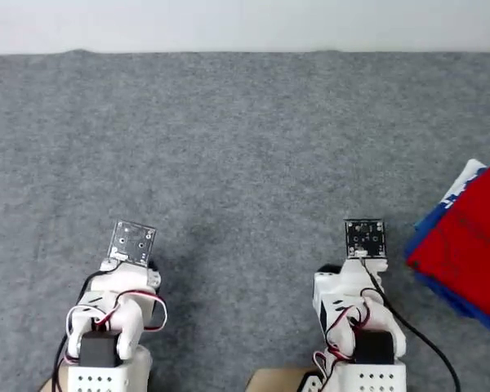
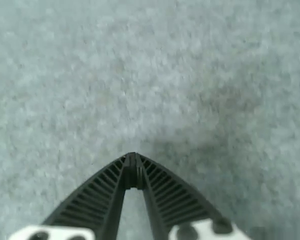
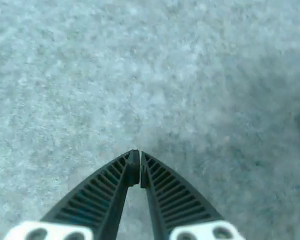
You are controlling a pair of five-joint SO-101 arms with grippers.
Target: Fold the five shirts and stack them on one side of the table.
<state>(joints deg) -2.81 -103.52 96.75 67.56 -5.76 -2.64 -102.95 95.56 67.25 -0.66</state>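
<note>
The folded shirts (image 1: 467, 245) lie stacked at the table's (image 1: 245, 139) right edge, red uppermost. Soft, light cloth likely sags: grasp a folded edge. Left gripper (image 2: 133, 172) and right gripper (image 3: 139, 170): jaws closed, empty.

Red shirt (image 1: 471, 245), blue shirts (image 1: 426, 227), possibly a white shirt (image 1: 472, 168), speckled grey table cover (image 1: 245, 139)

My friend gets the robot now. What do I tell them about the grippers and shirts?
Left gripper: shut, empty, above the grey felt table cover.
Right gripper: same.
Folded shirts are stacked at the table's right edge: red shirt on top, blue shirt under it, white cloth edge at the far end.
Done: a folded stack.
Left: count it; five cannot be confirmed.
</note>
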